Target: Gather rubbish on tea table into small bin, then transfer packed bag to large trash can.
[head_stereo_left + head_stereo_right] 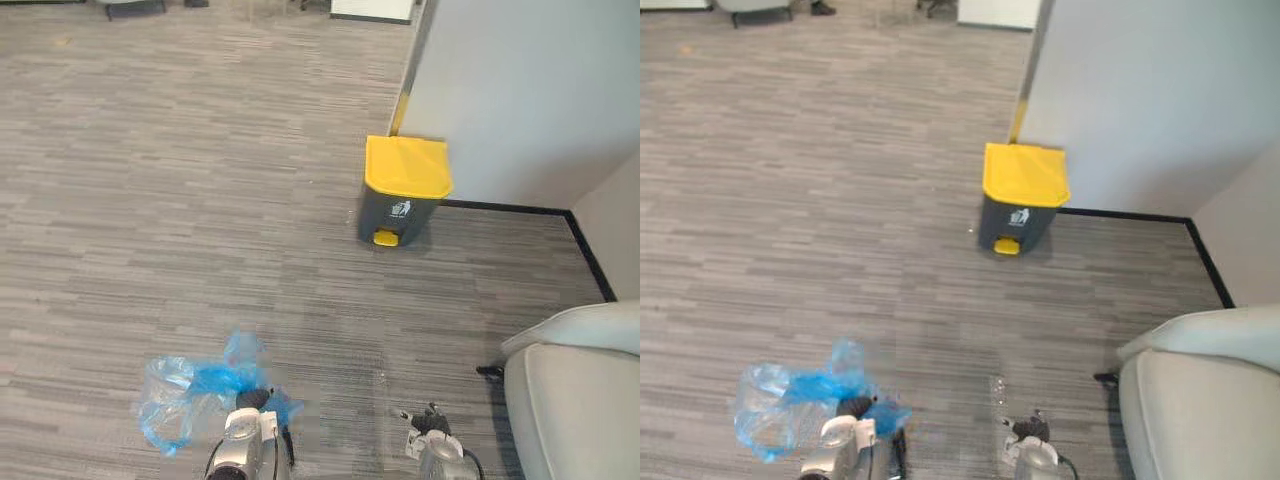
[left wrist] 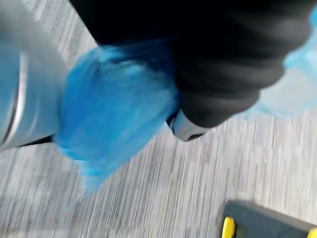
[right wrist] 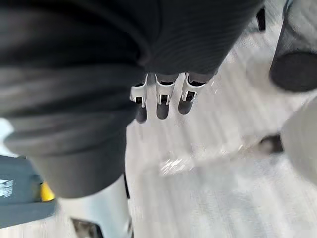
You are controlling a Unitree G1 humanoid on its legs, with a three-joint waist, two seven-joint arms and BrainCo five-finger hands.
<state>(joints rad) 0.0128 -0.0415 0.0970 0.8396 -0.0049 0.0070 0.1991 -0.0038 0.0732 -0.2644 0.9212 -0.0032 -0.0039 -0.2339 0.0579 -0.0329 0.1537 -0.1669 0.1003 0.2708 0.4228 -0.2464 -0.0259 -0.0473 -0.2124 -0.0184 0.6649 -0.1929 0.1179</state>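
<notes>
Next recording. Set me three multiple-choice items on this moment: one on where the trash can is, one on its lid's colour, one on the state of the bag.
1. Where is the trash can?
A) upright against the wall
B) far from any wall
C) tipped on its side

2. What colour is its lid?
A) red
B) yellow
C) green

3. What state is the blue bag in?
A) already dropped in the trash can
B) lying flat, let go
C) held by the left hand

Answers:
1 A: it stands upright at the foot of the wall.
2 B: the lid is yellow over a dark grey body.
3 C: the bag bunches at the left hand, while the right hand hangs empty with relaxed fingers.
</notes>
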